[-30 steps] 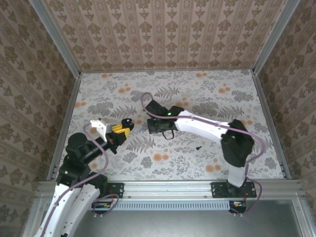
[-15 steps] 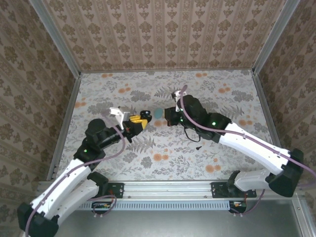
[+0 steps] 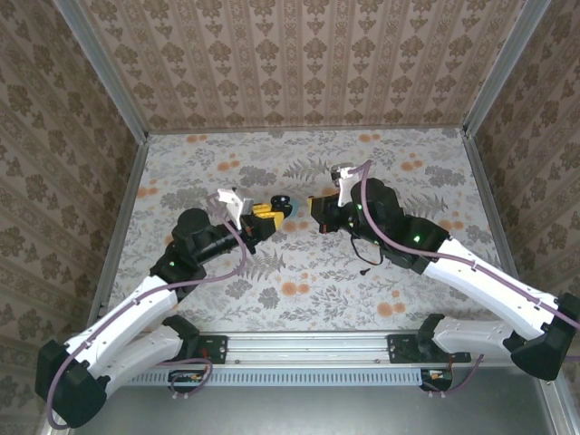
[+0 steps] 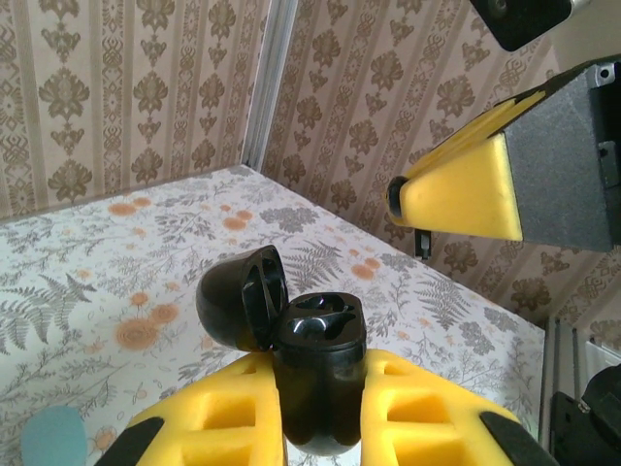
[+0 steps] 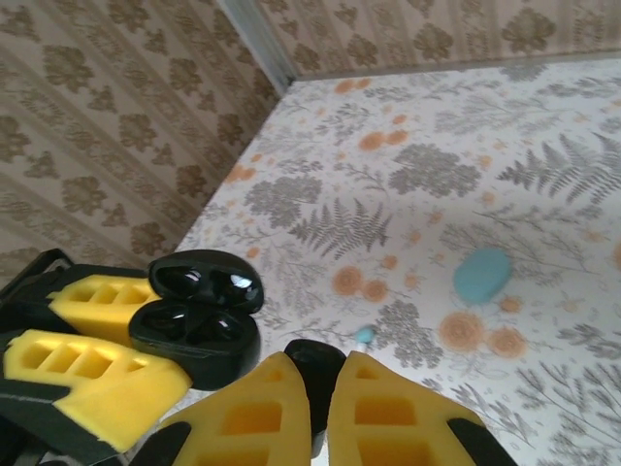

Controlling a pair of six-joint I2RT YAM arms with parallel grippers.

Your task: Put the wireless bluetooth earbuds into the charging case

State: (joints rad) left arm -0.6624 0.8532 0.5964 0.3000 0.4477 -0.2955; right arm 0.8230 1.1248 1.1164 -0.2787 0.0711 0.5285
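Tabletop [image 3: 408, 181] with a floral print fills my overhead view, boxed in by patterned walls [image 3: 299, 63]. The left arm [image 3: 136, 308] and right arm [image 3: 480, 272] both reach in toward the middle, so their tips nearly meet.

The left gripper [image 3: 269, 211] has its yellow fingers clamped on either side of the black charging case [image 4: 320, 364]. It holds the case above the table with the wells facing up. The lid [image 4: 238, 301] is hinged open and leans back, away from the right arm.

The right gripper [image 5: 318, 374] sits just beside the case without touching it. Its jaws are narrow and pinch a black earbud [image 5: 315, 361] between the yellow pads. In the left wrist view I see a short dark stem hanging under that finger.

A thin cable [image 3: 364, 246] loops down from the right arm toward the table.

On the table past the right gripper lies a teal oval disc [image 5: 482, 274]. A small teal blob [image 5: 364, 335] lies nearer, close to the fingertips. A loose black earbud [image 3: 363, 269] rests on the print under the right arm, well apart from the case.
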